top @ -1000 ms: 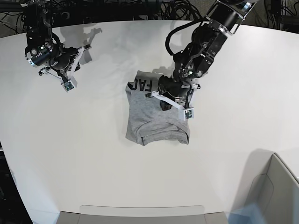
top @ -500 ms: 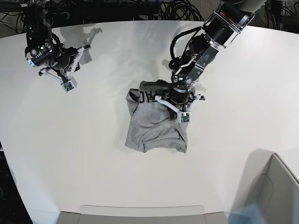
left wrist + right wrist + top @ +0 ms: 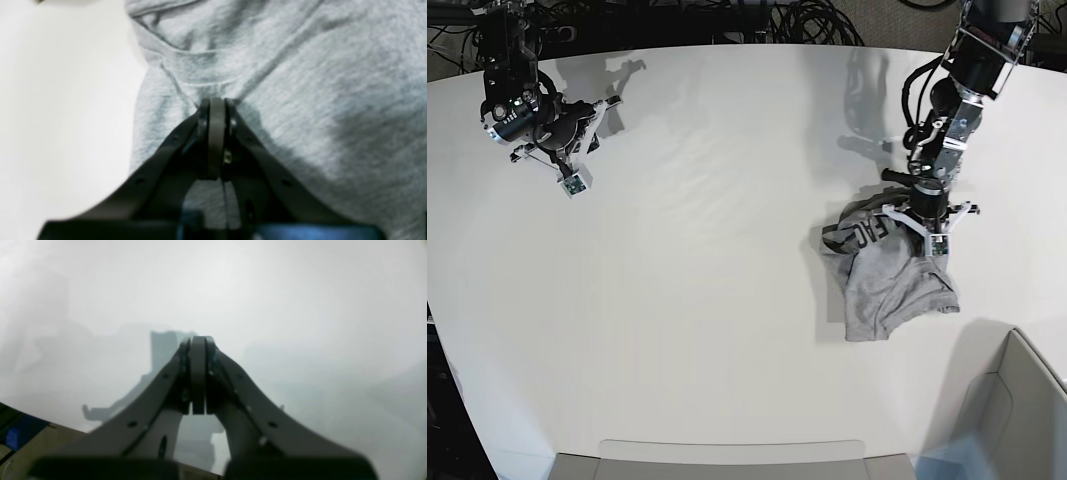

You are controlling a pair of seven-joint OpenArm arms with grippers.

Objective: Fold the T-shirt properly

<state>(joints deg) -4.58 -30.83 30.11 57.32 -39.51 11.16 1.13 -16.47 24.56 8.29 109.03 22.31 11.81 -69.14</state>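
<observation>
The heather-grey T-shirt [image 3: 889,290] lies crumpled on the right side of the white table [image 3: 727,300], with black lettering [image 3: 867,232] showing on its rolled upper edge. My left gripper [image 3: 920,215] stands over that upper edge. In the left wrist view this left gripper [image 3: 217,100] is shut on a pinch of the T-shirt [image 3: 300,83], and creases run in to its tips. At the table's far left my right gripper [image 3: 587,135] hovers, far from the garment. The right wrist view shows the right gripper [image 3: 198,338] shut with nothing in it, above bare table.
A grey bin [image 3: 1017,400] stands at the lower right corner, close to the shirt. A flat grey tray edge [image 3: 727,455] runs along the near side. Black cables [image 3: 807,20] lie beyond the table's far edge.
The left arm has dragged the T-shirt from the table's middle to the right side, and the cloth has bunched up. The right arm has stayed where it was.
</observation>
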